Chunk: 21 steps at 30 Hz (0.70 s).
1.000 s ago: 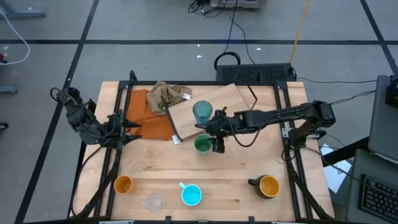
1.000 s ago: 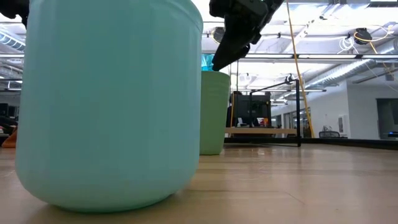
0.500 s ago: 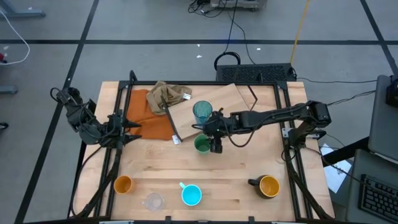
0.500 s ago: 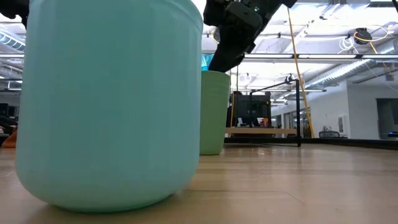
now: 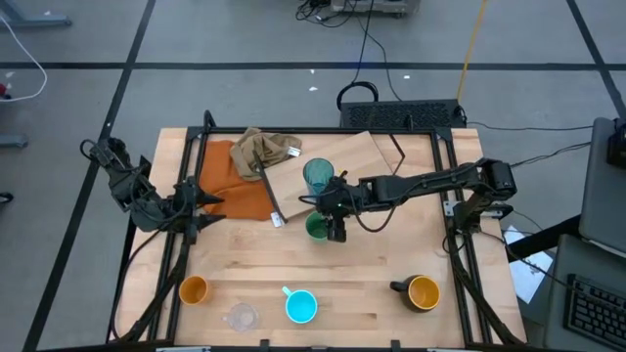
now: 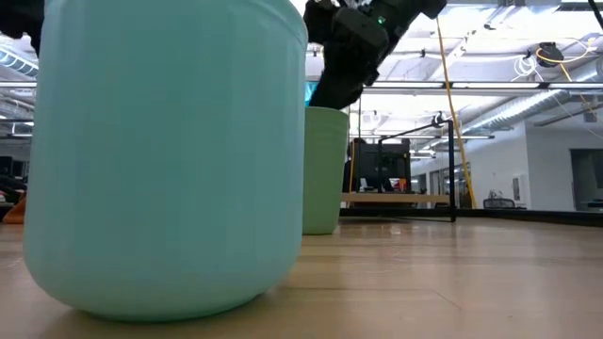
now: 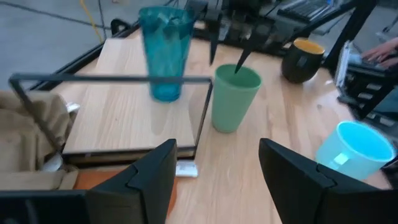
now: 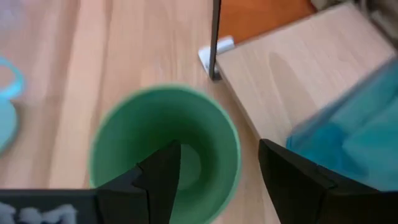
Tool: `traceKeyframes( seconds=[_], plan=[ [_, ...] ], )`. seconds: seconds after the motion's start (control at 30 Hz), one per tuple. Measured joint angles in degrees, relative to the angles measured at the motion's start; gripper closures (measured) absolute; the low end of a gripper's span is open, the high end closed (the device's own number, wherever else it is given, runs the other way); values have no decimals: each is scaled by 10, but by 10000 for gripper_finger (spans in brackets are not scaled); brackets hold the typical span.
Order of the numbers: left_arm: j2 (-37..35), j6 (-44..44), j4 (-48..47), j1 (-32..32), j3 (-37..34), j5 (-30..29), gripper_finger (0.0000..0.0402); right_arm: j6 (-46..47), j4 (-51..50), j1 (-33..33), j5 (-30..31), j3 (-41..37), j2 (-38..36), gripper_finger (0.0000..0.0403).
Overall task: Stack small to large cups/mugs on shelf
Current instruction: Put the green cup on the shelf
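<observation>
1. The light wooden shelf board [image 5: 367, 156] on thin black legs stands at the table's far side.
2. The tall teal translucent tumbler [image 5: 318, 176] stands on it.
3. The green plastic cup [image 5: 315, 229] stands on the table beside the shelf.
4. The right gripper [image 5: 335, 231] hovers over the cup's rim, fingers parted, holding nothing.
5. The left gripper [image 5: 196, 207] waits at the left edge, fingers parted, empty.

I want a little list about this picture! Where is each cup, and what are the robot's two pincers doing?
shelf: wooden board at the table's back
teal tumbler: upright on the shelf
green cup: on the table, just off the shelf's front edge
right pincer: open, straddling the green cup's rim
left pincer: open, waiting at the table's left by the orange cloth
orange cup: front left
clear glass: front, beside the light-blue mug
black mug: front right
</observation>
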Motion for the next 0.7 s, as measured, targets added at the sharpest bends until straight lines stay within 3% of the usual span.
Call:
traceKeyframes(
  seconds=[0.7],
  plan=[
    [0, 27, 11, 0, 0, 0, 172, 8, -6, -2, -17, -1, 26, 195]
  ],
)
